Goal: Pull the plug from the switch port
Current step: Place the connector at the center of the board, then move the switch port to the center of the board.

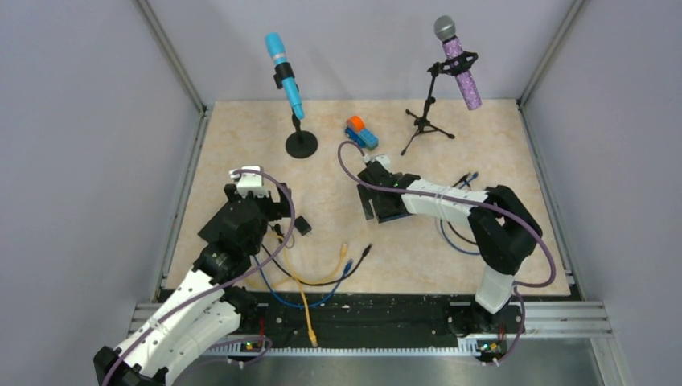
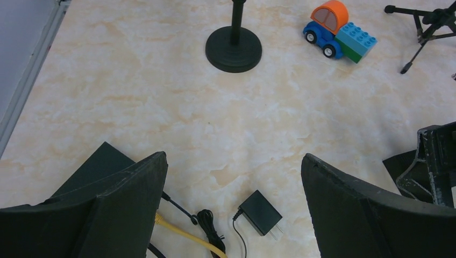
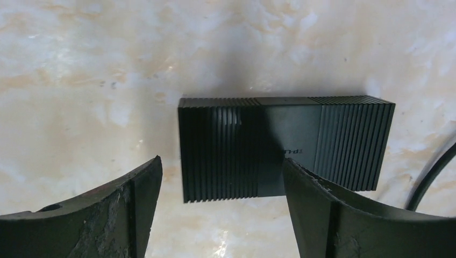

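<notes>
While the right gripper (image 3: 220,166) hangs over the tan marbled tabletop (image 3: 80,64) with its two dark fingers (image 3: 107,215) spread wide and nothing between them, a black ribbed rectangular switch (image 3: 285,145) lies flat just beyond the fingertips. Seen from the right wrist camera, its long axis runs side to side across the gap, ribbed top face up, and the right finger overlaps its near edge. Which side carries the ports cannot be told from there, and no plug can be made out; only a dark cable (image 3: 430,177) curves past at the right edge, cut off by the frame. The overhead camera places the switch (image 1: 392,212) right of the table's middle, mostly covered by the right arm, with thin cables (image 1: 454,239) looping just beside it. The left gripper (image 2: 234,161), likewise parted and holding nothing, hangs over a small black power adapter (image 2: 261,212) and a yellow cable (image 2: 183,234), well apart from the switch. Only the overhead view shows the whole blue microphone on a round black base (image 1: 283,72) and the purple glitter microphone on a tripod (image 1: 460,64). The left wrist view shows an orange and blue toy block car (image 2: 339,32) more clearly.
</notes>
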`<state>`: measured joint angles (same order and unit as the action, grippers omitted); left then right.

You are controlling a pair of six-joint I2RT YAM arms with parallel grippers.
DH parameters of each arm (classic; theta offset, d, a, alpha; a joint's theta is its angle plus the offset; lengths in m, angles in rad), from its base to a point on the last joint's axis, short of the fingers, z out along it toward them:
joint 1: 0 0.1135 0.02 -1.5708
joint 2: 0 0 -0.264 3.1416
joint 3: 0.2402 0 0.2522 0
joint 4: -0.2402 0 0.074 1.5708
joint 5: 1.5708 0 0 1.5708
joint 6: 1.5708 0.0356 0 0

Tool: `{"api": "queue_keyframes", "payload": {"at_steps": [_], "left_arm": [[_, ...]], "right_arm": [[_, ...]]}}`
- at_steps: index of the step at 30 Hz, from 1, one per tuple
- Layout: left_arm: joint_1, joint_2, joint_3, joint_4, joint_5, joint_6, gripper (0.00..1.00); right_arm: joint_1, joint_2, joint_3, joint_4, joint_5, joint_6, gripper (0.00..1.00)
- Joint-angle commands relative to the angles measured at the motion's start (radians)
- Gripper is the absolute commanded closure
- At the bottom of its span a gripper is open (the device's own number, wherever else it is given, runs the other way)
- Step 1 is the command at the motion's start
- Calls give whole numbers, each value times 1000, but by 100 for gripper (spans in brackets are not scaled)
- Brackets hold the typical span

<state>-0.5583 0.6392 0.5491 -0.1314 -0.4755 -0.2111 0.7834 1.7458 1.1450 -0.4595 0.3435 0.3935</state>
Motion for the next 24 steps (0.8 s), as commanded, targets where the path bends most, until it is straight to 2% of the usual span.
{"api": "queue_keyframes", "payload": {"at_steps": [1,8,17,24], "left_arm": [[6,-15,-7,-3,-58,-10,1],[6,-23,-3,-14,-64,-11,1],[5,-26,-11,-14,-65,-9,1],[7,-23,-9,-25,-84,-6,1]], "right_arm": [[9,56,56,-43,134,-22,19],[-72,87,55,10,104,-62,19],[-197,26,-55,187,46,-323,20],[-308,24,-52,215,24,-412,20]]}}
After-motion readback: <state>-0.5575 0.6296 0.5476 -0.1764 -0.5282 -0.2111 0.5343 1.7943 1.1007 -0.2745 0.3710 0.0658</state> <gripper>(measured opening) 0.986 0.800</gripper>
